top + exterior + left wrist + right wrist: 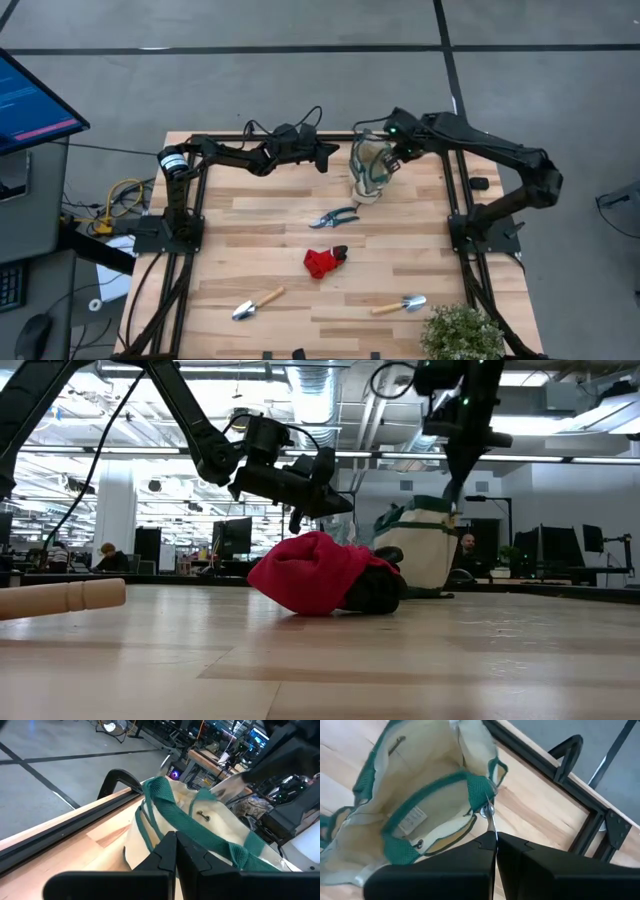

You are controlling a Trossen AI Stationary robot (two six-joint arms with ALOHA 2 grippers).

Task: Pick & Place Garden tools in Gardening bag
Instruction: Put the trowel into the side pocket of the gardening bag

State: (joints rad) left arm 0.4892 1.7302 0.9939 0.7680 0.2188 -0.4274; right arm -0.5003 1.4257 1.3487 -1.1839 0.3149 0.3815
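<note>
- Right now the right hand [392,150] hangs just above the bag [368,168] in the upper middle of the high view. In its wrist view the fingers [470,857] are pressed together on a thin metal blade [491,827] that points down into the bag's mouth.
- Which tool that blade belongs to cannot be told; its handle is hidden.
- Opposite it, the left hand [322,155] floats just left of the bag, above the surface [250,230]. Its fingers [165,855] lie together with nothing between them, aimed at the bag's green handles [200,827].
- The bag stands near the back edge of the surface and sags, its opening partly folded.
- Still out on the surface are the shears [335,217] at the centre, the red-and-black glove [324,261] below them, one trowel [255,303] at lower left and another [400,304] at lower right, beside the potted plant [462,333].
- By my reading, the step in hand is dropping one tool into the bag, with most of the task left.
- Next, the right hand likely needs to go a little lower over the open mouth and let go, clear of the handle loop.
- After that the shears look like the nearest pick.
</note>
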